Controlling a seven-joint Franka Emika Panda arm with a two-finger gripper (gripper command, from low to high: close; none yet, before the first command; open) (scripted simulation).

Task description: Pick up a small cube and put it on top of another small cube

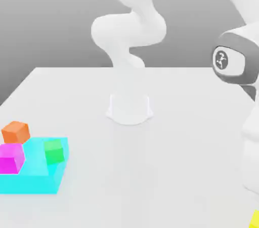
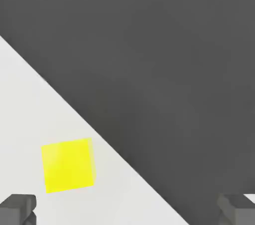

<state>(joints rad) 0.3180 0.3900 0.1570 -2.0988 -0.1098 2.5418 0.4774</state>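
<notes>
Sitting on the white table (image 2: 30,119) is the small yellow cube (image 2: 68,164). In the hand view it rests flat, close to the table's edge, where the white top meets the dark floor (image 2: 174,69). Its faces are plain and bright. In the exterior view a bit of the same yellow cube (image 1: 255,219) peeks in at the lower corner on the exterior view's right, just beside the arm.

The gripper (image 2: 127,211) hangs above the cube. Its two dark fingertips (image 2: 17,208) are spread far apart, one at each side of the hand view. Nothing is between them, so the gripper holds nothing. The cube is nearer to one fingertip than to the other, and it is not touching either one.

The white robot arm (image 1: 129,30) bends up from its round base (image 1: 129,108) in the middle of the table, then comes down on the exterior view's right.

Well apart from the yellow cube, on the exterior view's left, is a light blue block (image 1: 35,171) shaped like a step. A green cube (image 1: 53,151) sits on it. A pink cube (image 1: 11,158) sits on it too, near the front edge. An orange cube (image 1: 16,132) sits just behind the pink one.
</notes>
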